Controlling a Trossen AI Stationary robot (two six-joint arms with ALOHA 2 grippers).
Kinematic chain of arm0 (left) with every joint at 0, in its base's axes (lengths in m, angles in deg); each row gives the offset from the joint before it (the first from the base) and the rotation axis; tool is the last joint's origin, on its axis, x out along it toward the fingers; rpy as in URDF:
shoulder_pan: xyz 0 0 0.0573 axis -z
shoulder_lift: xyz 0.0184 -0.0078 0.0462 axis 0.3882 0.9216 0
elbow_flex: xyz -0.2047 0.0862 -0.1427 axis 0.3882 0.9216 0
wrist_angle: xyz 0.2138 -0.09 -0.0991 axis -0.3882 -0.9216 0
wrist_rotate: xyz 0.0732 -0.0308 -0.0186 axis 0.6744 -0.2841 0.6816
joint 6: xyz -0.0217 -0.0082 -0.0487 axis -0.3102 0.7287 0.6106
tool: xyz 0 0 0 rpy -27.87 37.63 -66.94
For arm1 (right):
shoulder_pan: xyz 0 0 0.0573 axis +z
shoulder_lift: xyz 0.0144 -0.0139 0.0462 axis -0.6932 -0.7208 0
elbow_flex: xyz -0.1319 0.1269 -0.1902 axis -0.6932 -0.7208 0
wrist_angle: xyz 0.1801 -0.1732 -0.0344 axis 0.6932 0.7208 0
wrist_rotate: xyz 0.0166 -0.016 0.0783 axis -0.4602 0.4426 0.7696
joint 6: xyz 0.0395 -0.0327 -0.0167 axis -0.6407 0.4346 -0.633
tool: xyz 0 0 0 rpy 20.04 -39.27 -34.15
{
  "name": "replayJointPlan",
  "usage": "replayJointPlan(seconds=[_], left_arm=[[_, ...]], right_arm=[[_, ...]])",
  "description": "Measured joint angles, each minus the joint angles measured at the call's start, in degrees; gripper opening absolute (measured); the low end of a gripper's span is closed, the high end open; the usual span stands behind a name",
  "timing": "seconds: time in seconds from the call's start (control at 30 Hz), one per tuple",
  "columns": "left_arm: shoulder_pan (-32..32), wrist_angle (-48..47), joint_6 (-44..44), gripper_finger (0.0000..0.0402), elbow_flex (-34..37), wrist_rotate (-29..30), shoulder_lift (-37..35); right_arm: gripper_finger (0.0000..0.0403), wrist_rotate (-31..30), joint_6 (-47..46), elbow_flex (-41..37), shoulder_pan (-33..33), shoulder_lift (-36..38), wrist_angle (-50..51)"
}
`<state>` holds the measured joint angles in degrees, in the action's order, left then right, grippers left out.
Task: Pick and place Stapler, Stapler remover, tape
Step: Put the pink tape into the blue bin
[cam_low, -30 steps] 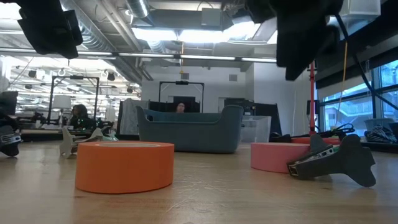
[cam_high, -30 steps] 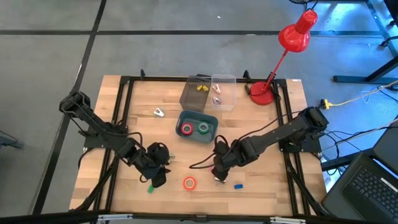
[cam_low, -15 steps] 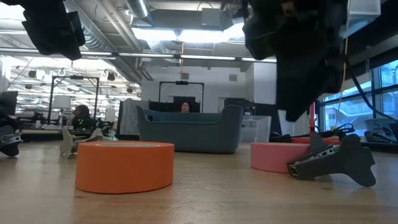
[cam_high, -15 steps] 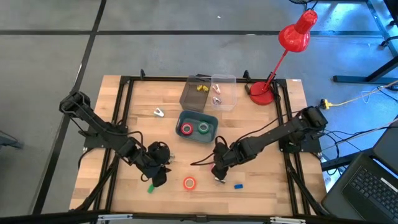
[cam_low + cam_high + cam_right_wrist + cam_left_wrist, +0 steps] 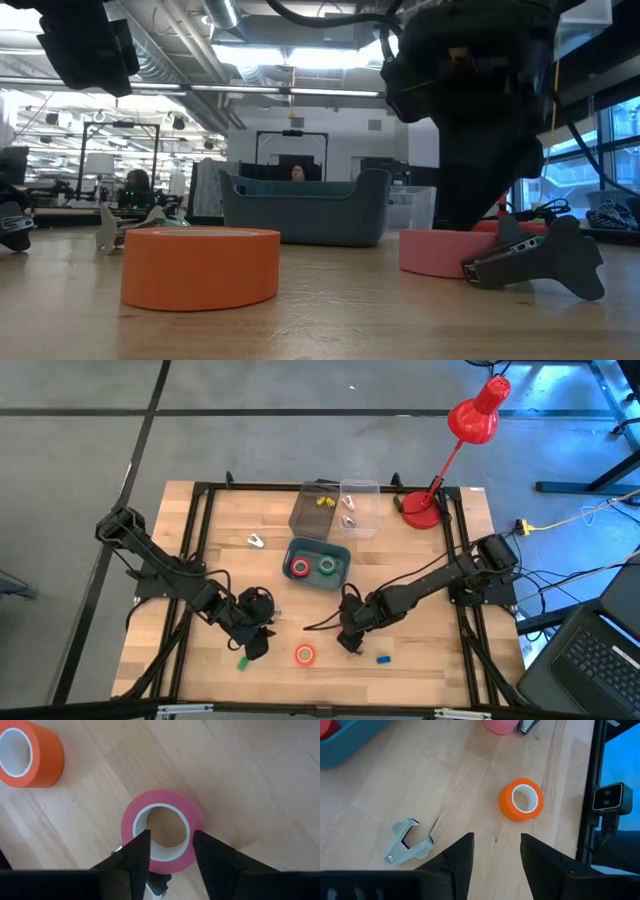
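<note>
Lower than a second ago, the right arm has brought its pincer point(image 5: 347, 640) down onto the counter point(image 5: 420, 560), and the low view now shows its dark bulk standing right behind the pink tape roll point(image 5: 438, 252), where before it hung above. From the right wrist, that pink roll point(image 5: 162, 830) lies flat directly ahead of the pincer, its two fingers point(image 5: 136, 851) spread a little and reaching over the roll's near rim, one toward the hole and one toward the outer wall; no grip is visible. Beyond the right pincer stands the teal bin point(image 5: 318, 563), holding a red roll point(image 5: 300, 567) and a green roll point(image 5: 327, 566); farther on are two clear boxes point(image 5: 335, 510), with the red lamp point(image 5: 450, 450) at the far right corner. Between the two pincers the orange tape roll point(image 5: 305, 654) lies flat on the wood. The left pincer point(image 5: 250, 642) hovers just left of it, fingers point(image 5: 460, 855) apart and empty, with the orange roll point(image 5: 521, 799) ahead and a silver staple remover point(image 5: 407, 842) lying close beside it. A small dark staple remover touches the pink roll's side. A tiny blue block point(image 5: 383, 657) sits just right of the right pincer.
</note>
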<state>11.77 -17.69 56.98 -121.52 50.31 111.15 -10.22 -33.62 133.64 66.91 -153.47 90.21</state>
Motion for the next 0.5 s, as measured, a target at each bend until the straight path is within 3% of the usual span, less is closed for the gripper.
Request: replayJointPlan(seconds=[0.2,0.5], left_arm=[[0.0,0.0,0.0,0.0148,0.0,-0.04,0.0],[0.02,0.01,0.02,0.0148,0.0,-0.07,0.0]], right_arm=[[0.0112,-0.29,1.76,-0.1,-0.04,-0.07,-0.39],[0.0122,-0.07,3.14,4.66,-0.34,-0.86,3.8]])
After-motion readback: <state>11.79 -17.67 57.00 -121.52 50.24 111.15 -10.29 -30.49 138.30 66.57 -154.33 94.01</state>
